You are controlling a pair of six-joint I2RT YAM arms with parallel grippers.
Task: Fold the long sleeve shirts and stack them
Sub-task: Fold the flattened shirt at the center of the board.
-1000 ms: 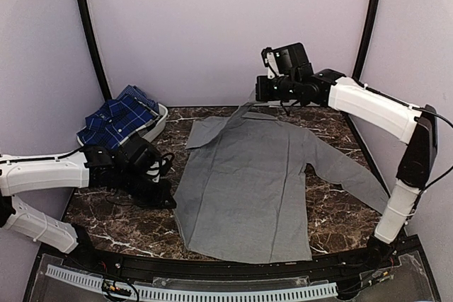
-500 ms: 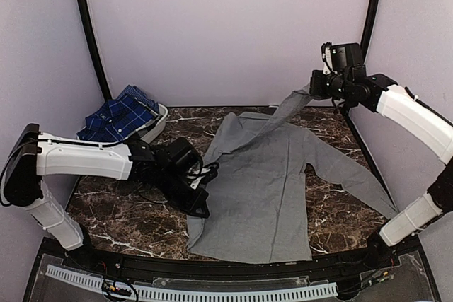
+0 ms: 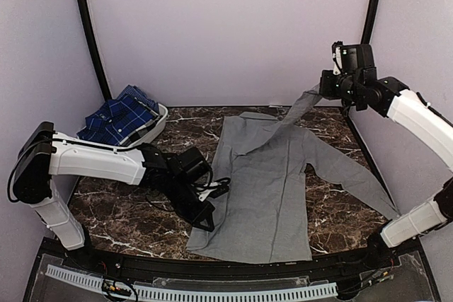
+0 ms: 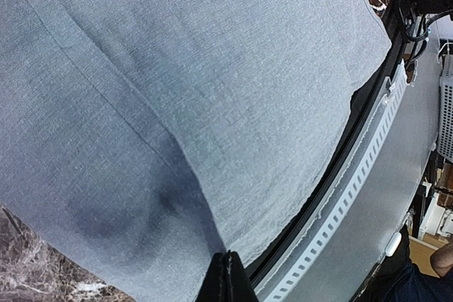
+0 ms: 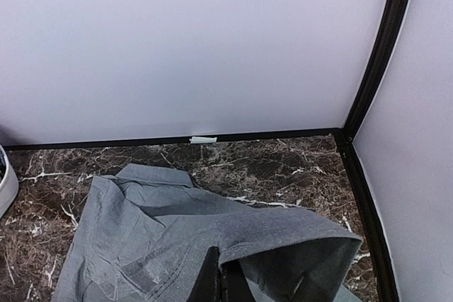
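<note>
The mid-grey shirt (image 3: 269, 182) lies spread on the marble table. My left gripper (image 3: 210, 220) is shut on its left side edge low over the table; in the left wrist view the fingertips (image 4: 226, 274) pinch grey cloth (image 4: 177, 104). My right gripper (image 3: 322, 93) is shut on the shirt's left sleeve (image 3: 294, 112) and holds it raised over the back right. The right wrist view shows the shut gripper (image 5: 223, 281) on the sleeve end (image 5: 283, 235). The blue plaid shirt (image 3: 117, 118) lies bunched in the basket.
A white oval basket (image 3: 160, 119) stands at the back left by the wall. The shirt's other sleeve (image 3: 354, 175) trails toward the right front. A black rail and perforated strip (image 3: 212, 289) run along the table's near edge. Walls close in the back and sides.
My left gripper has moved right and toward the front, dragging the shirt's left edge inward. My right gripper has shifted right with the raised sleeve.
</note>
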